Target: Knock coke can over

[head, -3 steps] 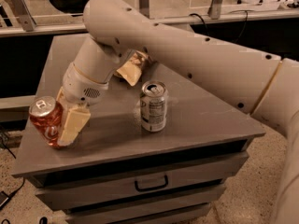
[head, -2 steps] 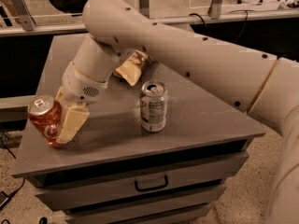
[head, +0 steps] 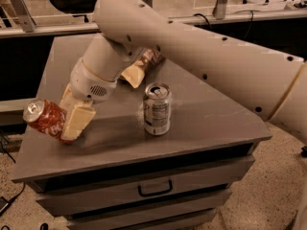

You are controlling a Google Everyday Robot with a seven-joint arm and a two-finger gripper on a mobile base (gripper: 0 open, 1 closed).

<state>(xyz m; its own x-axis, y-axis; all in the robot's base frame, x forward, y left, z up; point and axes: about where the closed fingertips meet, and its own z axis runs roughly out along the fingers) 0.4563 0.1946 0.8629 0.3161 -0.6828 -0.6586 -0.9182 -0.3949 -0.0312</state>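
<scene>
The red coke can (head: pixel 44 119) is at the left edge of the grey cabinet top (head: pixel 206 119), tilted far over to the left with its silver top pointing up-left. My gripper (head: pixel 67 116) is at the can. Its cream fingers (head: pixel 76 122) sit around the can's right side, one in front and one behind. The big white arm reaches down to it from the upper right.
A silver, white-green can (head: pixel 157 109) stands upright in the middle of the top. A crumpled snack bag (head: pixel 141 68) lies behind the arm. The cabinet's left edge is right beside the coke can. Drawers with a handle (head: pixel 155 190) are below.
The coke can has tipped further to the left, toward the cabinet's left edge, with the gripper still at it. The silver can has not moved.
</scene>
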